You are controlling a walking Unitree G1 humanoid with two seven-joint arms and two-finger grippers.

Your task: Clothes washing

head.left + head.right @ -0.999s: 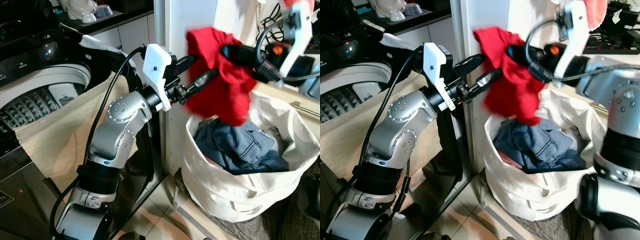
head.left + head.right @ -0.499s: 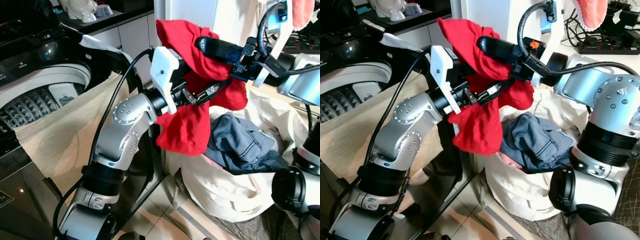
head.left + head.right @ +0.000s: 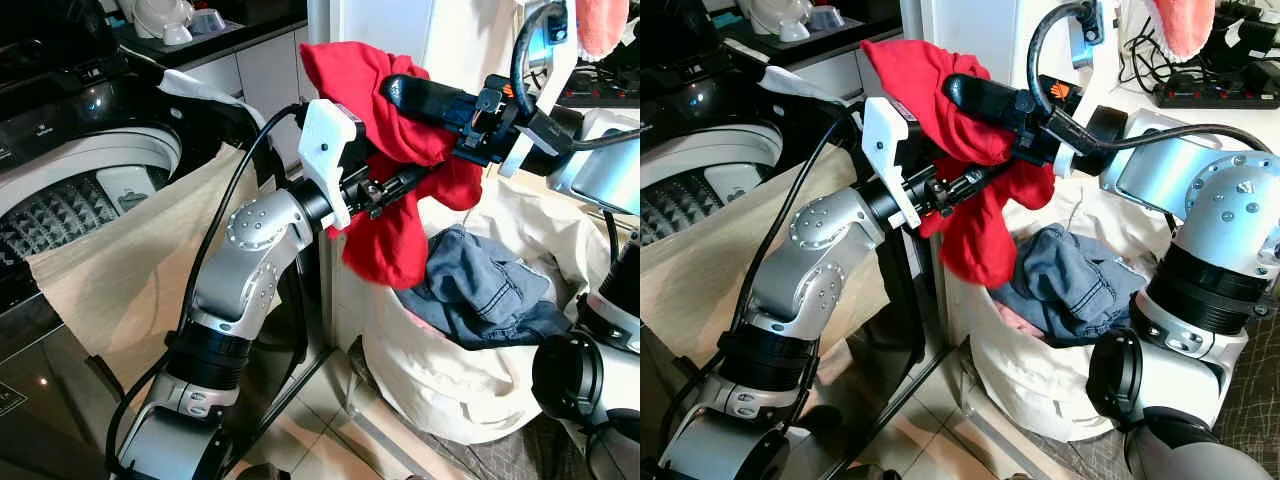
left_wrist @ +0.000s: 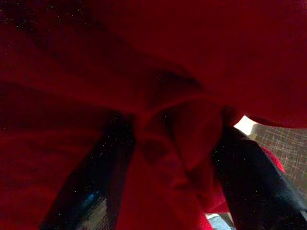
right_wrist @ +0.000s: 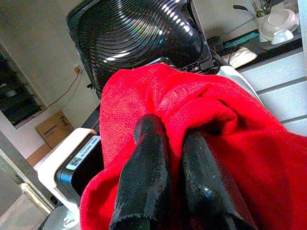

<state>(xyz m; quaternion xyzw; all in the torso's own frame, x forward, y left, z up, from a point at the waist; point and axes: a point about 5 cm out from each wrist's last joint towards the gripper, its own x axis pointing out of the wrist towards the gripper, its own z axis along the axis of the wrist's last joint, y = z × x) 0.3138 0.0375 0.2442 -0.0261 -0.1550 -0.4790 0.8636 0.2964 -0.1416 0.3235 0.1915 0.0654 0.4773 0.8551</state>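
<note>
You have the red garment [image 3: 400, 170] lifted clear of the laundry bag [image 3: 470, 380], hanging in the air above the bag's near rim and on the side of the bag that faces the washing machine [image 3: 80, 190], so it is already partway along the path to the open drum. Your right gripper [image 3: 975, 95] reaches across from the bag's far side with its two black fingers pressed together on a fold at the top of the cloth; the right wrist view shows both fingers buried in red fabric, which is why the garment drapes down from that point. Your left gripper [image 3: 395, 185] comes in from the machine side and pokes into the middle of the cloth, and its wrist view shows red fabric bunched between the two fingers [image 4: 96, 177], but they are wide apart, not clamped on the garment, likely to gather the loose tail so it does not drag over the bag's rim or snag on the arm cable. The jeans [image 3: 480, 290] lie in the bag just below the dangling hem, not touching it as far as I can tell. A beige cloth [image 3: 130, 270] hangs over the front of the machine, beside the bag, and the machine's lid stands open, so the drop looks unobstructed
</note>
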